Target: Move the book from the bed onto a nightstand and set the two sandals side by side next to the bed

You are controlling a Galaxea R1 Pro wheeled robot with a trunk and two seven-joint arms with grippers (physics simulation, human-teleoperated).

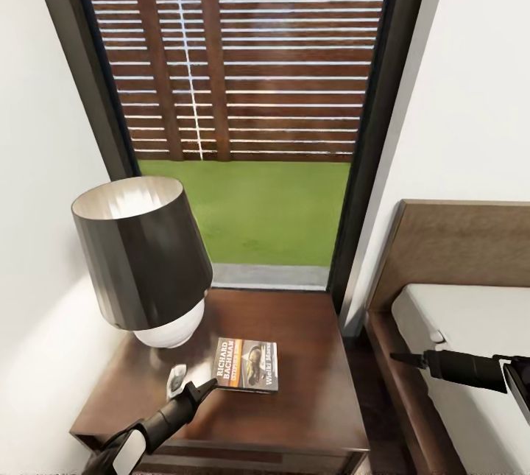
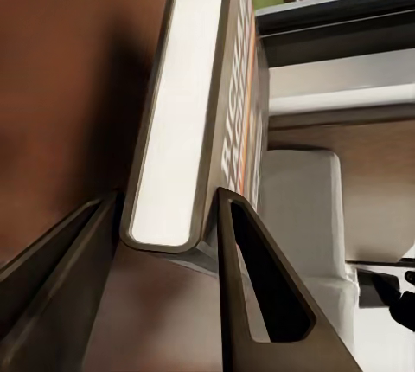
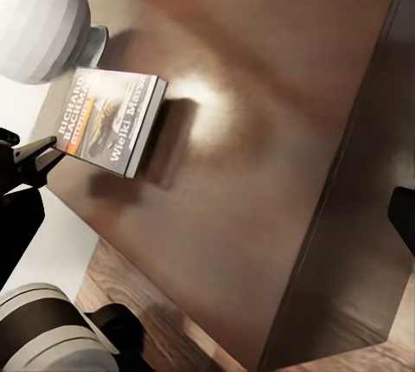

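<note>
The book [image 1: 248,363], grey with an orange stripe and white lettering, lies flat over the dark brown nightstand [image 1: 309,401], just right of the lamp. My left gripper [image 1: 210,385] is shut on the book's near left corner. In the left wrist view the book's page edge [image 2: 173,130] sits between both fingers [image 2: 259,294]. The right wrist view shows the book [image 3: 108,121] casting an offset shadow on the nightstand [image 3: 259,130], so it seems slightly raised. My right gripper [image 1: 397,358] hangs open over the bed's [image 1: 471,328] near edge, holding nothing. The sandals are out of view.
A lamp [image 1: 140,254] with a dark shade and white base stands at the nightstand's back left, and a small white object [image 1: 177,379] lies in front of it. A tall black-framed window [image 1: 243,129] is behind. White walls flank both sides.
</note>
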